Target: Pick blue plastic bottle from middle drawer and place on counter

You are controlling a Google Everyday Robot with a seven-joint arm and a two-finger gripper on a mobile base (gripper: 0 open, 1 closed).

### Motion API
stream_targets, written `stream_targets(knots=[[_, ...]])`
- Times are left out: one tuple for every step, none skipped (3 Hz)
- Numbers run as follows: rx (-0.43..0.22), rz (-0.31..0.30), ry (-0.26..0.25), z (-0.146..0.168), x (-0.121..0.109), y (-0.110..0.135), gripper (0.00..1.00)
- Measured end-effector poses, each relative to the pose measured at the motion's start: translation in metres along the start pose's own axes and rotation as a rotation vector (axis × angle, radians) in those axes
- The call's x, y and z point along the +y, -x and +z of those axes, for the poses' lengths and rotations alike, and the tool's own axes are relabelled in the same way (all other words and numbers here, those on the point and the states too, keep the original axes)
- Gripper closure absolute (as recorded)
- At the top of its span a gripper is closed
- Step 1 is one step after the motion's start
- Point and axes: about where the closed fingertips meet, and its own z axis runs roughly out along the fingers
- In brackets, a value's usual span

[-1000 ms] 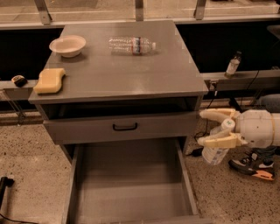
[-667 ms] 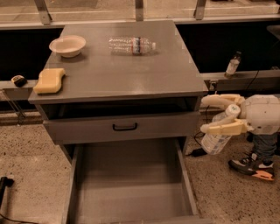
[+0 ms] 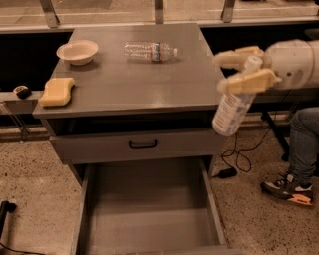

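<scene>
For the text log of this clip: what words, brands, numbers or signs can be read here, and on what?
No text can be read anywhere.
Label on the blue plastic bottle, held in the pincer just right of the counter: print blurred, unreadable.
Red-and-blue label band on the clear bottle lying on the counter: too small to read.

Your surroundings, itemised.
- Floor [image 3: 35, 189]: speckled stone, tan and grey.
- Furniture: one grey desk [image 3: 139, 84], centre of your view.
- Behind it: a pale ledge carrying three slanted metal posts [image 3: 49, 12], with a dark recess below.
- At the right of your view: a black cable [image 3: 244, 154] looping over the floor, and a person's jeans leg [image 3: 304, 139] and sneaker [image 3: 289, 191].
- Hand [image 3: 238, 72]: just off the desk's right edge, clamped on a bottle [image 3: 229, 112].
</scene>
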Motion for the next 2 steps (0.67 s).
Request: stream_targets(knots=[[-0.027,0.093,0.057,0.034,-0.048,0.034,1.0],[-0.034,0.122,0.007,0.057,-0.085,0.072,1.0]])
